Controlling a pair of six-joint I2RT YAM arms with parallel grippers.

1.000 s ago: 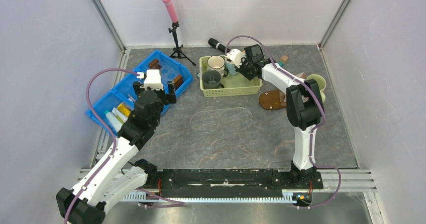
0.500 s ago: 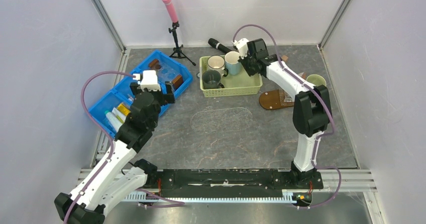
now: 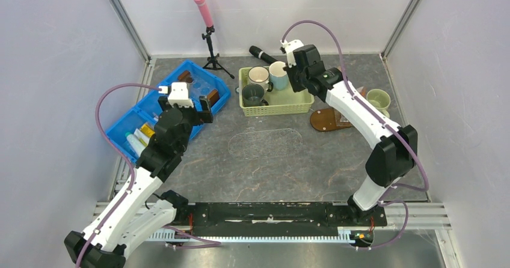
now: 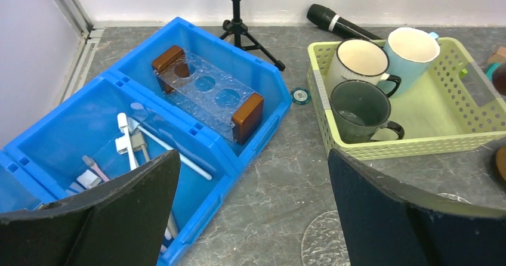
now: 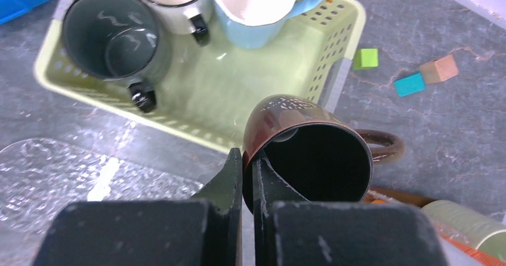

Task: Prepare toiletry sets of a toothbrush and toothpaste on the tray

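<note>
Right end effector (image 5: 246, 158) pinches the rim of a brown mug (image 5: 280, 114) by the green basket (image 5: 349, 33), with the tray (image 3: 325, 122) lying in front of the basket. Left end effector (image 4: 252, 155) gapes open over the blue bin (image 4: 268, 93), which holds the toothpaste (image 3: 146, 133).

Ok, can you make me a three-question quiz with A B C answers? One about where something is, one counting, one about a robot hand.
1. Where are the toothbrushes? A) in the blue bin B) on the tray C) on the bare table
2. How many mugs stand in the green basket? A) one B) five C) three
3. What is the right gripper doing? A) hanging wide open B) shut on the brown mug's rim C) pinching a toothpaste tube
Answers: 1 A, they lie in a bin compartment. 2 C, grey, white and light blue. 3 B, it clamps the rim.
</note>
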